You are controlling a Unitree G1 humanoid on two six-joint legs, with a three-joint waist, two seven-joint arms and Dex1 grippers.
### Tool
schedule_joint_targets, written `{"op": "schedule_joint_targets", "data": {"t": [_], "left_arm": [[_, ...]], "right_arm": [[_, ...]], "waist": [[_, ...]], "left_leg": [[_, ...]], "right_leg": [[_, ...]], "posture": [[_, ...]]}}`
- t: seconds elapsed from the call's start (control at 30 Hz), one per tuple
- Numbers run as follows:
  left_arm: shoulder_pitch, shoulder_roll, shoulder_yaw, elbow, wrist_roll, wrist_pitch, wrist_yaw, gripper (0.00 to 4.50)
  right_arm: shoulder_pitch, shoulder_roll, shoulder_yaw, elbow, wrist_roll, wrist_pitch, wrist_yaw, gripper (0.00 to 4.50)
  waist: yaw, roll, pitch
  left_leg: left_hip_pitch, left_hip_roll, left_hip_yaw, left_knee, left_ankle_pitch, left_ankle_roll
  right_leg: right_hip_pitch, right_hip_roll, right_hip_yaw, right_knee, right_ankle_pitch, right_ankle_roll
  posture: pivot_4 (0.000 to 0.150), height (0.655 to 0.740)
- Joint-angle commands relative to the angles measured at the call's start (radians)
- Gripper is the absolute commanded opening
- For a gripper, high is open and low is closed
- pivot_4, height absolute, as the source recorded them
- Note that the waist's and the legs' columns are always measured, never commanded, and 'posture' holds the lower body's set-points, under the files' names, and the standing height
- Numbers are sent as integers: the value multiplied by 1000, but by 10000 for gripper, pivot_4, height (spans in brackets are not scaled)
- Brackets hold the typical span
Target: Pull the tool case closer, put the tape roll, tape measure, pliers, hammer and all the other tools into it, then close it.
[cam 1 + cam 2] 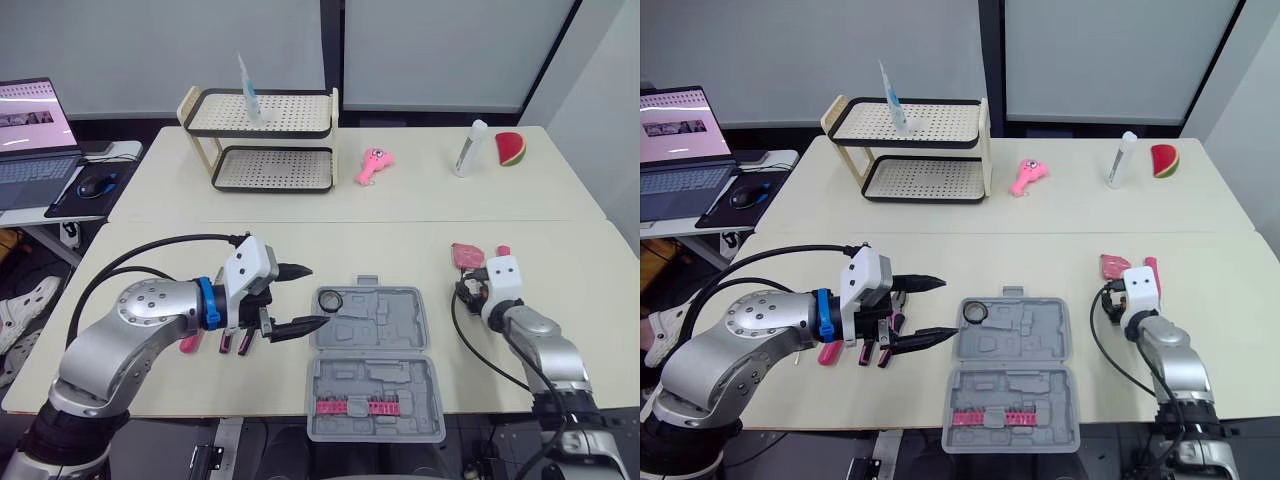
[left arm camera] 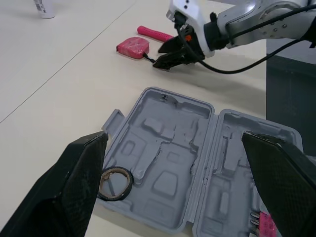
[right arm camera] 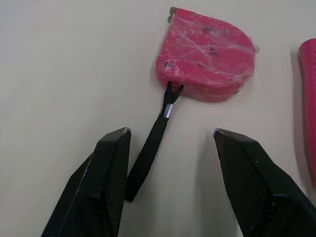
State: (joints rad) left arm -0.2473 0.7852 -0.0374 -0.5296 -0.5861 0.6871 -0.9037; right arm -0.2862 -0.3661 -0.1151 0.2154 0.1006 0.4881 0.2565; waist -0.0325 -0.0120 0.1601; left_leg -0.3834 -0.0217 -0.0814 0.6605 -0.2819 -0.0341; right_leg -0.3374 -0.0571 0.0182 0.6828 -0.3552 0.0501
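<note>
Our right end effector [image 3: 170,134] hangs partly open over the pink tape measure's [image 3: 207,54] strap. Our left end effector [image 1: 315,296], spread wide, sits beside the open tool case [image 1: 400,325], which lies near us. We judge only the tape roll [image 1: 332,299] packed. Pink-handled tools [image 1: 232,343] wait on the counter [image 1: 400,220], and the case is not yet closed.
</note>
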Motion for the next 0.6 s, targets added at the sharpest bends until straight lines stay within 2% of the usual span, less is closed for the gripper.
{"op": "schedule_joint_targets", "data": {"t": [0.03,0.13,0.3,0.6], "left_arm": [[-26,-8,-10,-22,3,-1,10,45000],[-35,-12,-18,-19,2,1,11,45000],[-36,-10,-25,-20,2,0,6,45000],[-37,-10,-38,-18,10,-6,5,45000]], "right_arm": [[-40,11,-5,74,-13,-62,-21,29085],[-68,26,-14,132,-12,-77,-37,29085],[-76,38,-19,153,-5,-67,-46,21046],[-62,51,-19,145,1,-56,-48,12175]], "waist": [[-1,0,0],[-1,0,0],[-1,0,0],[0,0,0]], "left_leg": [[0,0,0,0,0,0],[0,0,0,0,0,0],[0,0,0,0,0,0],[0,0,0,0,0,0]], "right_leg": [[0,0,0,0,0,0],[0,0,0,0,0,0],[0,0,0,0,0,0],[0,0,0,0,0,0]], "posture": [[1500,7290],[1500,7290],[1500,7290],[1500,7290]]}}
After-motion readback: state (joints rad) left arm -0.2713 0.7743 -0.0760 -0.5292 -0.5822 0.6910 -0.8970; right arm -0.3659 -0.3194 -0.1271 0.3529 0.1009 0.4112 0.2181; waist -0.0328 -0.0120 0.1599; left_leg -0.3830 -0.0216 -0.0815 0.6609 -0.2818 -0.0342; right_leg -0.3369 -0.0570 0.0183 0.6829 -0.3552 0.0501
